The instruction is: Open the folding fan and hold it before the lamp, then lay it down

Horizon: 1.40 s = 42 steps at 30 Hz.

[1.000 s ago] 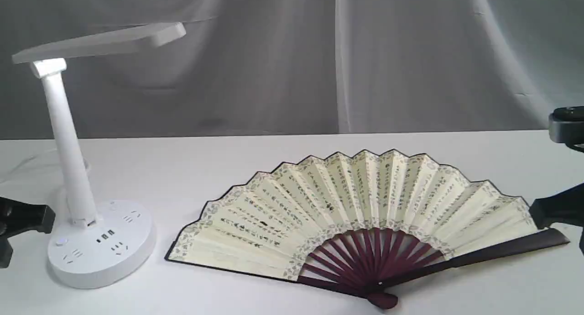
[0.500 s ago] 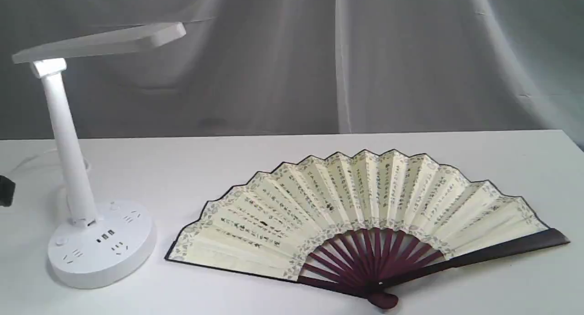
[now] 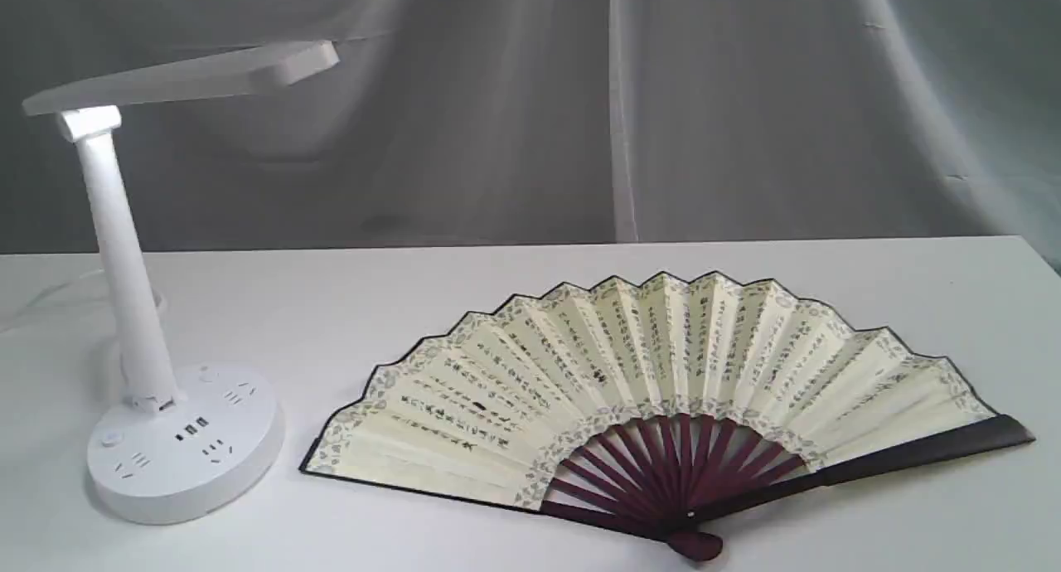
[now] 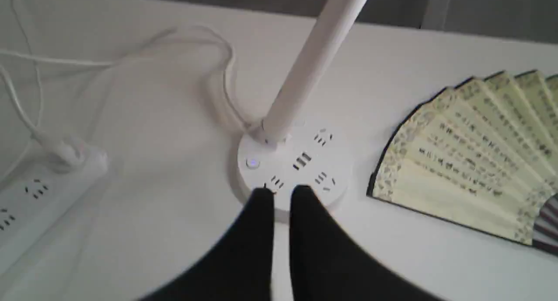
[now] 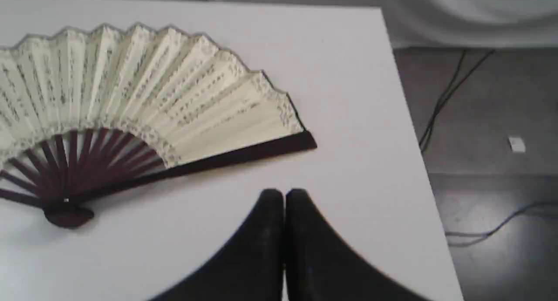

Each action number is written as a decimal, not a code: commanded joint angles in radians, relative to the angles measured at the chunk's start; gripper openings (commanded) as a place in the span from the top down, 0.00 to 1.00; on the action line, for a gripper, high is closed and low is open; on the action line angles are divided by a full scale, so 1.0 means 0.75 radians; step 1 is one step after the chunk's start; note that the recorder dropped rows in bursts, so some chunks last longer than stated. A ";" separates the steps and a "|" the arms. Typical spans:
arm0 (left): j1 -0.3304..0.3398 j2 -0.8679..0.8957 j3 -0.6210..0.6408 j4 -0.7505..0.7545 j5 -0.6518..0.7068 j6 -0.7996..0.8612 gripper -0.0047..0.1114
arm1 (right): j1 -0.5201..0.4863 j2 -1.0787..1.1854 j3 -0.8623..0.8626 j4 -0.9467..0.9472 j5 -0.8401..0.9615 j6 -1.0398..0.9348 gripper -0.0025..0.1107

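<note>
The folding fan (image 3: 646, 365) lies fully spread and flat on the white table, cream pleats facing up, maroon ribs and pivot toward the front edge. To its left stands the lamp (image 3: 186, 443), stem slanted and flat head high above. Neither gripper shows in the exterior view. In the left wrist view my left gripper (image 4: 281, 192) points toward the lamp base (image 4: 301, 161), fingers close together and holding nothing, with the fan (image 4: 471, 152) off to one side. My right gripper (image 5: 284, 192) is shut and empty, clear of the fan's dark outer guard (image 5: 244, 152).
A white power strip (image 4: 39, 196) and a looping white cable (image 4: 130, 61) lie beside the lamp. The table's right edge (image 5: 405, 118) drops to a dark floor with cables (image 5: 453, 87). A grey curtain (image 3: 746, 99) hangs behind the table.
Both grippers, seen at the left and right edges of the exterior view a second ago, have drawn back out of it. The fan and lamp have not moved.
</note>
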State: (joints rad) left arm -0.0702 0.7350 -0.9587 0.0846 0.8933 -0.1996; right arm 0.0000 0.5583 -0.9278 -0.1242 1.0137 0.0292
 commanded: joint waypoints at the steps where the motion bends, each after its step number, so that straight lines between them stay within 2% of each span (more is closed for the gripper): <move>1: 0.003 -0.149 -0.008 0.010 0.002 0.003 0.92 | 0.000 -0.145 0.003 -0.043 -0.008 0.008 0.98; 6: 0.003 -0.346 -0.008 0.038 0.002 0.075 0.92 | 0.000 -0.336 0.003 -0.133 0.007 0.008 0.98; 18: 0.003 -0.748 -0.008 0.050 0.005 0.073 0.92 | 0.000 -0.744 0.003 -0.175 0.093 0.008 0.98; 25: 0.003 -0.976 0.049 0.077 -0.014 0.101 0.92 | -0.002 -0.744 0.026 -0.238 0.180 0.008 0.98; 30: 0.003 -0.980 0.186 0.090 -0.055 0.090 0.92 | 0.000 -0.744 0.119 -0.213 0.041 0.039 0.98; 34: 0.003 -0.980 0.359 0.063 -0.266 0.042 0.92 | 0.000 -0.744 0.227 -0.194 -0.096 0.074 0.98; 39: 0.003 -0.980 0.624 0.139 -0.678 -0.010 0.92 | 0.000 -0.744 0.433 -0.126 -0.353 0.083 0.98; 42: 0.003 -0.980 0.773 0.149 -0.802 -0.010 0.92 | 0.000 -0.744 0.557 -0.071 -0.495 0.083 0.98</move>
State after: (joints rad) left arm -0.0702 0.0027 -0.4267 0.1831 0.3679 -0.1938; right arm 0.0000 0.0022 -0.5604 -0.2055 0.7189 0.0859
